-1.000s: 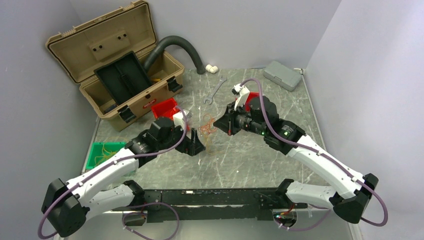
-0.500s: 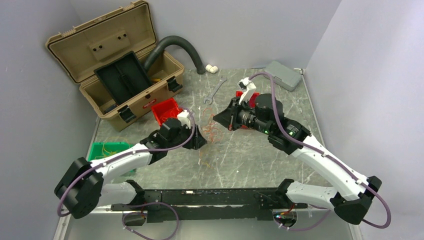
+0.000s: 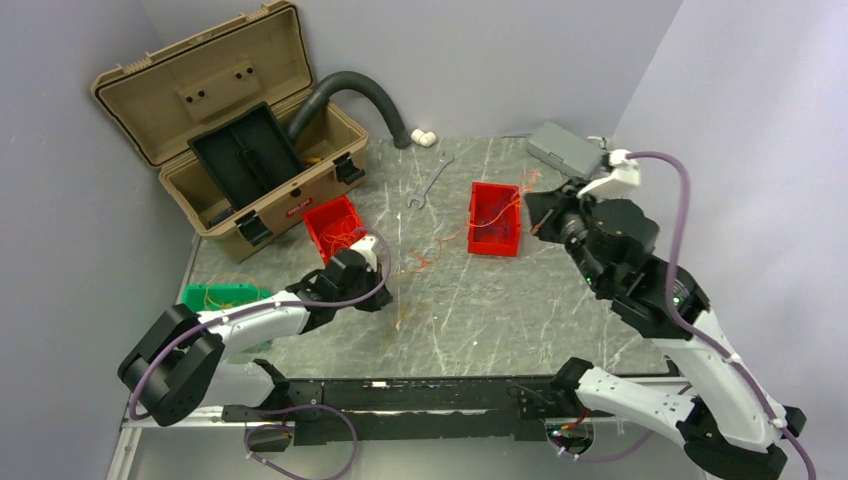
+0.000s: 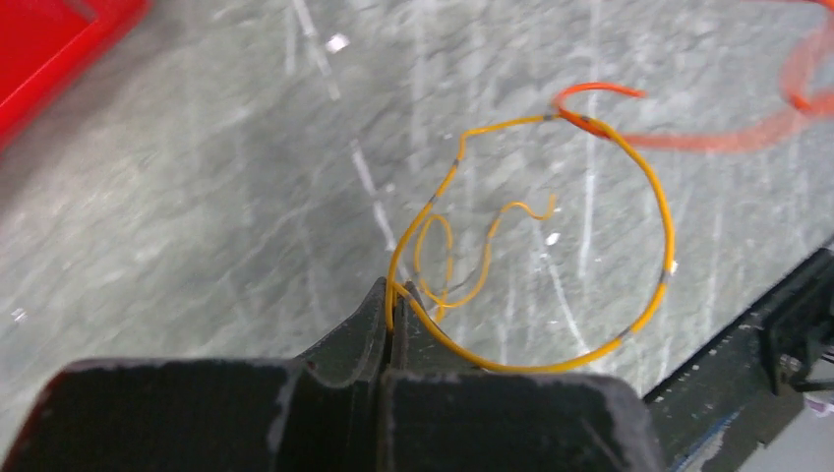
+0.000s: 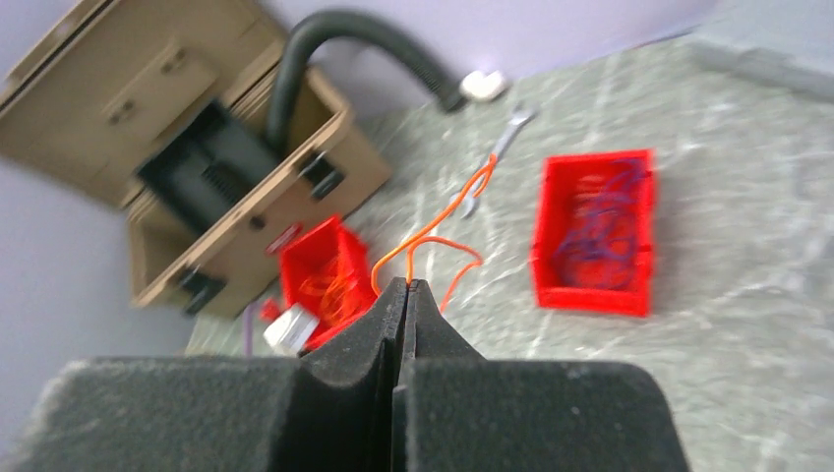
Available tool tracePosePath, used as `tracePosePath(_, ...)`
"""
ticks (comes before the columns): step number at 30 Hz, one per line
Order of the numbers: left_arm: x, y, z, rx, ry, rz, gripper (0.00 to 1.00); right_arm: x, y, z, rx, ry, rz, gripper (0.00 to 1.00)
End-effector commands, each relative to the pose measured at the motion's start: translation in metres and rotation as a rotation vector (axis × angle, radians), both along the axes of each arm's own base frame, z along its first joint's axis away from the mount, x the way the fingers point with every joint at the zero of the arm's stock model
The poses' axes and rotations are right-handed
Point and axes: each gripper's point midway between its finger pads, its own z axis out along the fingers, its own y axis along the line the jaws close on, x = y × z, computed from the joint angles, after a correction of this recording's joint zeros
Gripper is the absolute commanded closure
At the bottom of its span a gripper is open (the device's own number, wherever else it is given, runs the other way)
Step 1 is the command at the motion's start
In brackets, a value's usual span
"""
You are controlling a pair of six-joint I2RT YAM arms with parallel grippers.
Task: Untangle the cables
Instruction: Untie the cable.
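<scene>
Presently done: strands lie in red bin (image 3: 495, 250), green bin (image 3: 215, 290).
Left claw (image 4: 393, 305): clamped on yellow wire (image 4: 659, 197), mid-bench (image 3: 480, 300).
Right claw (image 5: 405, 290): clamped on orange wire (image 5: 433, 231), far right.
Remaining, likely: cables (image 3: 418, 260) knotted between them.

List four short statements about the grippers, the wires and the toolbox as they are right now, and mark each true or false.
1. The left gripper is closed on a yellow wire. True.
2. The right gripper is open and empty. False: it is shut on an orange wire.
3. The toolbox has its lid shut. False: the lid stands open.
4. A wrench lies on the table. True.
</scene>
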Motion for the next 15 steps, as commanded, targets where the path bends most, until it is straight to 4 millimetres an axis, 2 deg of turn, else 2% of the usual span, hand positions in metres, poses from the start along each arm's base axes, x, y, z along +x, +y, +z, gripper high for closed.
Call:
tracePosePath(1,0.005,0.030,-0.008,0.076,0.008,0.105,1.00,-0.004,-0.083,0.010,-0.122,-0.018,-0.338,1.00)
tracePosePath(4,0.003,0.050,-0.018,0.111,0.074,0.174,1.00,-0.014,-0.107,0.021,-0.127,-0.045,-0.410,1.00)
tracePosePath(9,0.003,0.074,-0.029,0.101,0.140,0.271,1.00,-0.034,-0.146,0.049,-0.087,-0.116,-0.519,1.00)
tracePosePath(11,0.002,0.078,-0.030,0.097,0.143,0.279,1.00,-0.037,-0.148,0.059,-0.084,-0.144,-0.501,1.00)
tracePosePath(15,0.002,0.082,-0.026,0.109,0.140,0.293,1.00,-0.031,-0.133,0.057,-0.116,-0.127,-0.440,1.00)
